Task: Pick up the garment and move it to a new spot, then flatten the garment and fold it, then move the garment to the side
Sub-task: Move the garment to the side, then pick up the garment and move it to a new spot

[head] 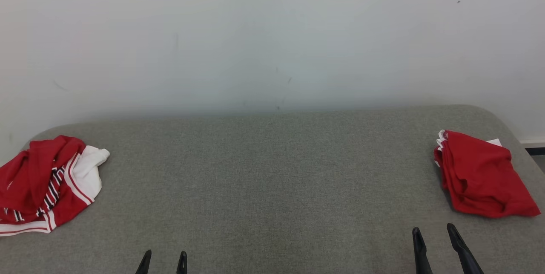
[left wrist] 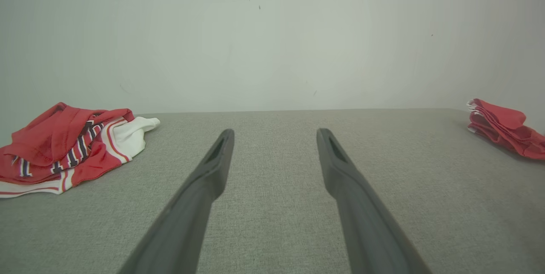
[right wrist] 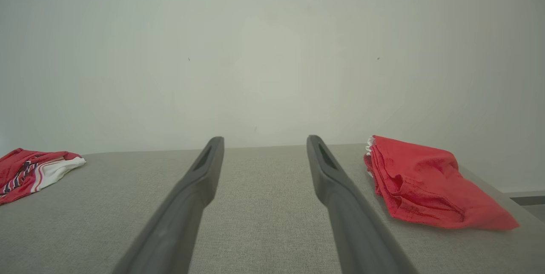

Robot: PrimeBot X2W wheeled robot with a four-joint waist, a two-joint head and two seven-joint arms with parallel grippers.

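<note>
your left gripper (head: 164, 261) and right gripper (head: 434, 233) sit spread over the grey fabric desk (head: 272, 171); striped garment (head: 47, 182) left of them, red garment (head: 481, 176) right, pale wall (head: 272, 39) ahead.

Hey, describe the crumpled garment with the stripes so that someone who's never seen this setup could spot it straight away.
Start from the grey fabric-covered surface in front of the pale wall and go to its far left end. The crumpled garment lies there in a loose heap. It is red with a white part and dark stripes, while the other garment, at the far right, is plain red and folded.
</note>
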